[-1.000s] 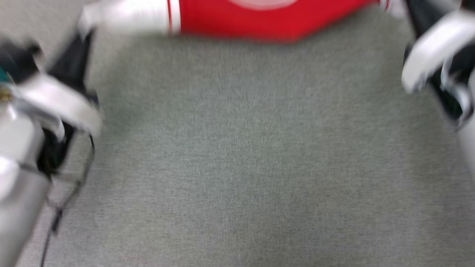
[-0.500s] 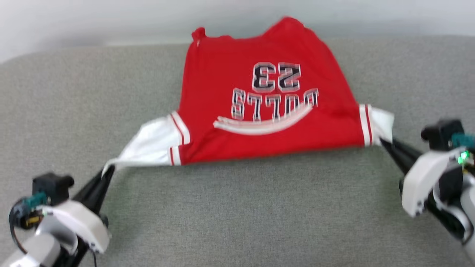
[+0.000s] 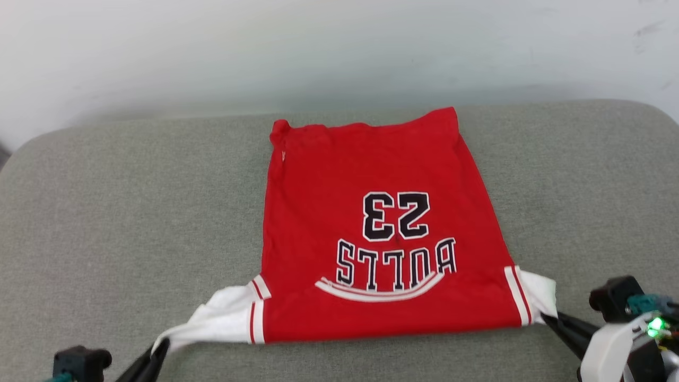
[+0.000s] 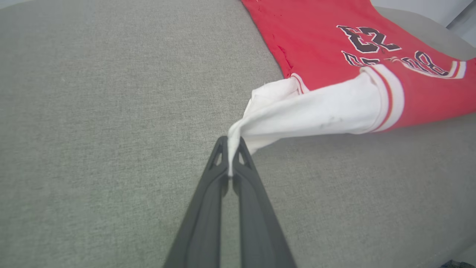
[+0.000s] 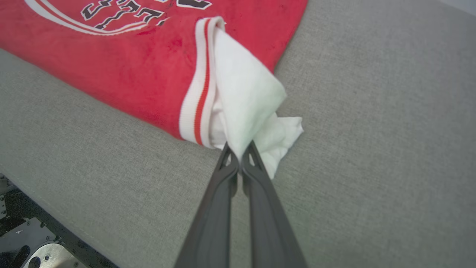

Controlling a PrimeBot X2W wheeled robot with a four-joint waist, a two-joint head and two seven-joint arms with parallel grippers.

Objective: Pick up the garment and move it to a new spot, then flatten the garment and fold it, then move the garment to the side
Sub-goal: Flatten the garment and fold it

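Now; left hand clamped on garment; right hand likewise; garment stretched between both

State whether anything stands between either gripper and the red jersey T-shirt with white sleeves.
Nothing visible does. The left gripper and the right gripper are each shut directly on a white sleeve of the red jersey T-shirt.

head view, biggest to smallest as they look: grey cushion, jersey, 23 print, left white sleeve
1. grey cushion
2. jersey
3. left white sleeve and 23 print: they look about alike, so no ranking between them
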